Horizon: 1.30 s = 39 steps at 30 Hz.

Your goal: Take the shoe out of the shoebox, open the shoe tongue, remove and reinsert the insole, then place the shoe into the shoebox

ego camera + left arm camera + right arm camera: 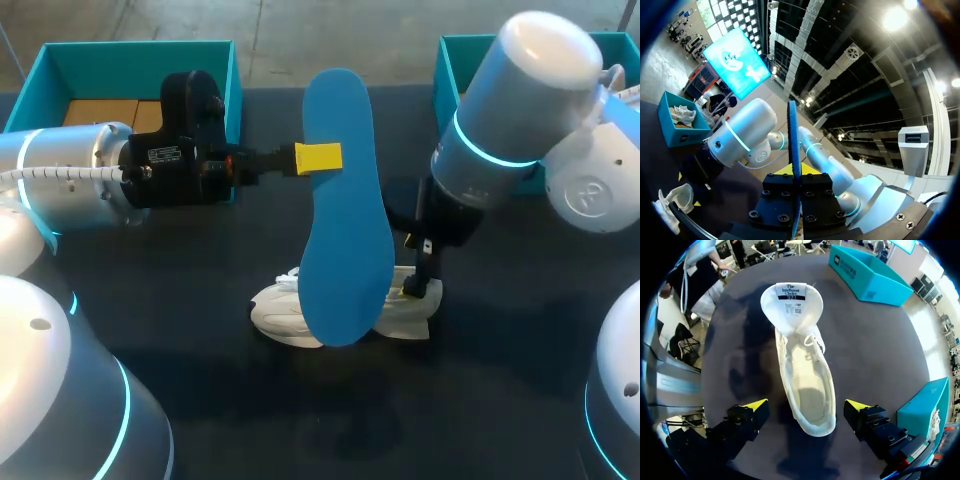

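Shoe (pixel 805 375) out on surface (pixel 200 300), tongue (pixel 791 307) open, insole (pixel 345 200) removed: left jaws clamped on it, held above shoe. Right jaws wide open astride heel (pixel 816 426), gripping nothing. 2 steps remain: reinsert insole, shoe back into shoebox (pixel 140 70).

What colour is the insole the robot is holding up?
Bright blue. The insole shows best in the head view.

My left arm (pixel 70 170) comes in level from the left, wrist (pixel 185 150) horizontal. My left jaws point across the middle, clamped from both sides on the insole (pixel 345 230), which they hold off the surface (pixel 500 400). My right arm (pixel 520 100) bends steeply down from the right. My right jaws are spread wide, yellow fingertips (pixel 756 404) low over the surface.
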{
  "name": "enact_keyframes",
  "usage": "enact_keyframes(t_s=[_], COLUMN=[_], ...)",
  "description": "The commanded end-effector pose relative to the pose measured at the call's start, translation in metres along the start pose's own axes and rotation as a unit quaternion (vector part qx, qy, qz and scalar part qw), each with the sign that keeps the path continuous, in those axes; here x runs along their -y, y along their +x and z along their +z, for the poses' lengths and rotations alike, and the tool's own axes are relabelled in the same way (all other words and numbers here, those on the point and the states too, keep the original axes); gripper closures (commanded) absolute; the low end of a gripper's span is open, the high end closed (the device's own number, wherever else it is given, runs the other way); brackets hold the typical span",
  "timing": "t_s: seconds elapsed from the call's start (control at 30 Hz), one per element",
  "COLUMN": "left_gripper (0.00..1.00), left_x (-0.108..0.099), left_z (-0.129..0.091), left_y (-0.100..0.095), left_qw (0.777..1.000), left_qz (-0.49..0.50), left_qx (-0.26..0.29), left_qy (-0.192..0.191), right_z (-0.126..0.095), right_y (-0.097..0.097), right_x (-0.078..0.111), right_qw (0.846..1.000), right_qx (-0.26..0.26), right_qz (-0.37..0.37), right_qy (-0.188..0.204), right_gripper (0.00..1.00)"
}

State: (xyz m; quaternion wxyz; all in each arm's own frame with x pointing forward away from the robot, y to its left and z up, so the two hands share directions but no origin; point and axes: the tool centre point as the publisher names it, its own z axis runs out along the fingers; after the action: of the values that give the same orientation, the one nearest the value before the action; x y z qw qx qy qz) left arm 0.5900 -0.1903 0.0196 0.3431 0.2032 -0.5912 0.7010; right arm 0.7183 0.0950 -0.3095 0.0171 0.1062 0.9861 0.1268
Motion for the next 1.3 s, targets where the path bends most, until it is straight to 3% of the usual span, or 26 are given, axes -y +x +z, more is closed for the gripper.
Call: enact_keyframes(t_s=[0.03, 0.13, 0.47, 0.67, 0.73, 0.8, 1.3], left_gripper=[1.0, 1.0, 1.0, 1.0, 1.0, 1.0, 1.0], left_x=[-0.002, -0.002, -0.002, -0.002, -0.002, -0.002, -0.002], left_z=[0.0, 0.0, 0.0, 0.0, 0.0, 0.0, 0.0], left_y=[0.0, 0.0, 0.0, 0.0, 0.0, 0.0, 0.0], left_qw=[1.0, 1.0, 1.0, 1.0, 1.0, 1.0, 1.0], left_qz=[0.0, 0.0, 0.0, 0.0, 0.0, 0.0, 0.0], left_qx=[-0.001, -0.001, -0.001, -0.001, -0.001, -0.001, -0.001], left_qy=[0.002, 0.002, 0.002, 0.002, 0.002, 0.002, 0.002], right_z=[-0.004, -0.001, 0.005, -0.001, -0.003, -0.004, -0.004], right_y=[0.001, -0.003, -0.006, -0.003, -0.001, 0.002, 0.002], right_x=[-0.004, -0.003, -0.012, -0.013, -0.013, -0.013, -0.013], right_qw=[1.0, 0.999, 0.998, 0.996, 0.997, 0.996, 0.996], right_qx=[0.009, 0.0, -0.006, 0.003, 0.006, 0.002, 0.002], right_qz=[-0.013, -0.009, -0.021, -0.037, -0.041, -0.037, -0.037], right_qy=[0.024, 0.049, 0.053, 0.076, 0.066, 0.085, 0.085], right_gripper=[0.0, 0.0, 0.0, 0.0, 0.0, 0.0, 0.0])
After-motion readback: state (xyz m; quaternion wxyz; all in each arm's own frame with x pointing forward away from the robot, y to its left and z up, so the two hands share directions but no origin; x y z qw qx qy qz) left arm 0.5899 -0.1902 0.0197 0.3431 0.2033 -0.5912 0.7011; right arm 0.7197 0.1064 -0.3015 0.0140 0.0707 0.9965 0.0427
